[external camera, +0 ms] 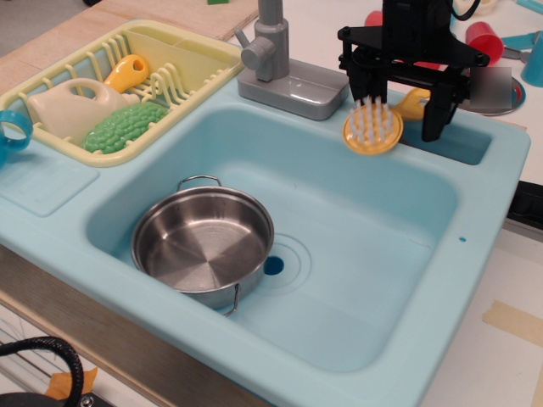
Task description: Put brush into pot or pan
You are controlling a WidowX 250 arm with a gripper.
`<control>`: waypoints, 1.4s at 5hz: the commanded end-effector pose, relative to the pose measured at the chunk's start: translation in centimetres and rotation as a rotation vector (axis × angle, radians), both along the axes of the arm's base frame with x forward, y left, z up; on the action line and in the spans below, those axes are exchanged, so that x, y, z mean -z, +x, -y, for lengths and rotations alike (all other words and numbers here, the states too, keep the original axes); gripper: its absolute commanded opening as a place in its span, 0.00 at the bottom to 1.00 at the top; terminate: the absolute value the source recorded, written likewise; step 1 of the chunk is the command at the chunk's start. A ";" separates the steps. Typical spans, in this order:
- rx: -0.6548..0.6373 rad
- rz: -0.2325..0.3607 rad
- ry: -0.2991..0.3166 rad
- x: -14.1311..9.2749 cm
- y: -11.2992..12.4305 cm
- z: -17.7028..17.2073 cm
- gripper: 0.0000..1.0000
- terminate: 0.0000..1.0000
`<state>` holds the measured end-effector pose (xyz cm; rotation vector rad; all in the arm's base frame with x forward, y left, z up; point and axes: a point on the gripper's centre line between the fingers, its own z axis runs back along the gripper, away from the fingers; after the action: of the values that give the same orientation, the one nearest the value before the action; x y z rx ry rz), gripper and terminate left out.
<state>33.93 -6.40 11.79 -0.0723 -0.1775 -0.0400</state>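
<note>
Resting on sink (475,212) rim: brush (374,130) | pot (204,240): empty

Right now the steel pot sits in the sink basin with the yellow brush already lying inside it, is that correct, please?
Not quite: the pot does sit in the sink basin, but it is empty. In the observation.image view the brush is up on the back rim, under the gripper.

You see a pot (204,242) of shiny polished steel, mirror-bright inside. The brush (374,129) looks like smooth yellow plastic with white bristles. The sink (475,212) is matt pale-blue plastic, the faucet (280,64) dull grey plastic, and the gripper (404,113) matt black.
</note>
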 end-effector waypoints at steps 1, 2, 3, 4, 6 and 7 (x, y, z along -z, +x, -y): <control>-0.014 0.011 -0.015 -0.8 0.1 -0.5 0.00 0.00; -0.018 0.023 -0.009 -1.2 -0.1 -0.5 0.00 0.00; -0.029 0.034 -0.005 -1.4 -0.5 -0.4 0.00 0.00; -0.056 0.072 0.034 -3.5 -1.3 -0.3 0.00 0.00; -0.179 0.085 0.142 -7.6 -4.6 -1.5 0.00 0.00; -0.216 0.084 0.155 -7.4 -6.2 -3.4 0.00 0.00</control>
<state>27.12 -2.17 17.57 0.1098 -0.2304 0.1629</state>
